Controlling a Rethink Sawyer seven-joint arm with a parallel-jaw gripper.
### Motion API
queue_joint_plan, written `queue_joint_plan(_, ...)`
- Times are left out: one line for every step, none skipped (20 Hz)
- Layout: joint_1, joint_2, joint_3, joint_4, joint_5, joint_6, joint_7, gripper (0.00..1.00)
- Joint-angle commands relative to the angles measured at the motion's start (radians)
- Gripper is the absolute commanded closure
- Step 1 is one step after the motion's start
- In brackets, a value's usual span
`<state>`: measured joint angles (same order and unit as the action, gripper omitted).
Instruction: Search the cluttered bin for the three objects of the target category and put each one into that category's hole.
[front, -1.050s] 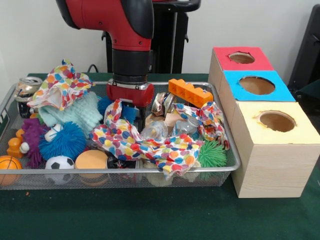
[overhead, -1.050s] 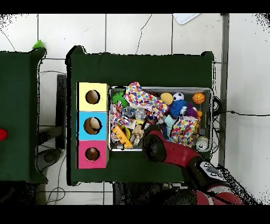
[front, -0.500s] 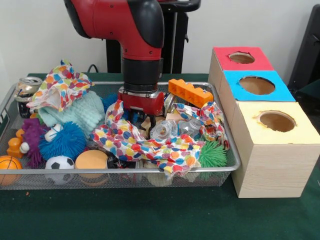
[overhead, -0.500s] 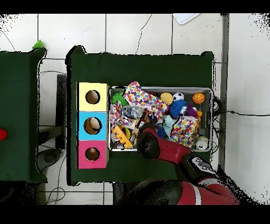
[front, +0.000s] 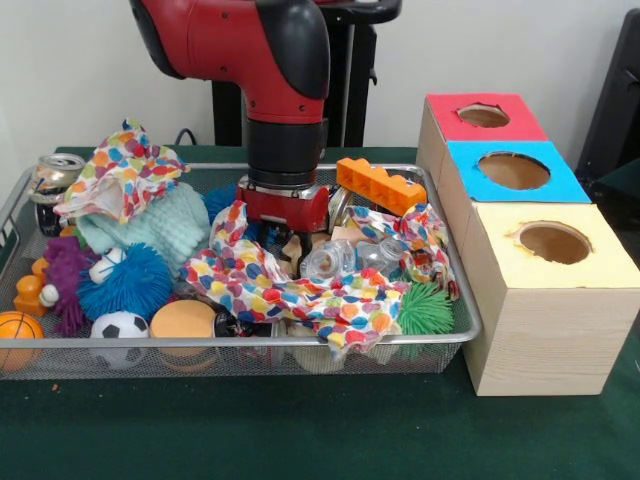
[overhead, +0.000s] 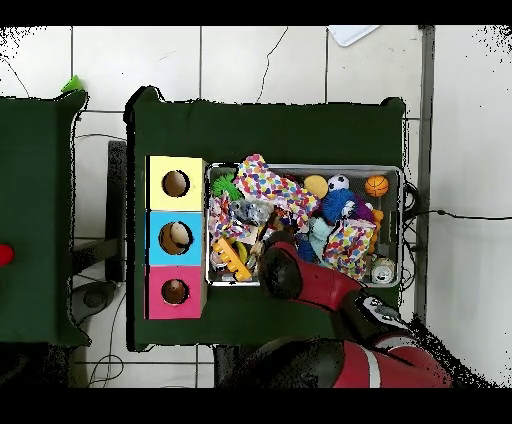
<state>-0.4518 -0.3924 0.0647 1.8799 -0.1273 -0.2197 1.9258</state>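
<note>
Arm's barely budged in the last half second after sliding right and dropping into the pile. Near edge of the bin (front: 455, 325) is the spotty cloth (front: 300, 290); behind it a clear bottle (front: 330, 262), likely the target. The gripper (front: 288, 238) sits buried just past that, and it's open. I'd lift slowly so the cloth doesn't snag, then head right to the holes (front: 552, 242).
</note>
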Motion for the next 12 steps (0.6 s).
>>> queue_joint_plan(-0.013,0.059,0.142,-0.047,0.072,0.103,0.183,0.0)
queue_joint_plan(-0.013,0.06,0.144,-0.043,0.078,0.118,0.182,0.0)
queue_joint_plan(-0.022,0.06,0.153,-0.036,0.081,0.135,0.18,0.0)
queue_joint_plan(-0.037,0.061,0.172,-0.025,0.084,0.146,0.185,0.0)
queue_joint_plan(-0.053,0.063,0.189,-0.015,0.086,0.159,0.186,0.0)
queue_joint_plan(-0.079,0.068,0.219,-0.003,0.087,0.174,0.189,0.0)
queue_joint_plan(-0.104,0.072,0.25,0.011,0.094,0.191,0.194,0.0)
queue_joint_plan(-0.13,0.077,0.281,0.024,0.1,0.208,0.199,0.0)
queue_joint_plan(-0.15,0.08,0.309,0.037,0.11,0.225,0.202,0.0)
queue_joint_plan(-0.171,0.083,0.337,0.05,0.119,0.241,0.205,0.0)
queue_joint_plan(-0.194,0.089,0.366,0.065,0.131,0.256,0.212,0.0)
queue_joint_plan(-0.207,0.092,0.384,0.075,0.143,0.266,0.216,0.0)
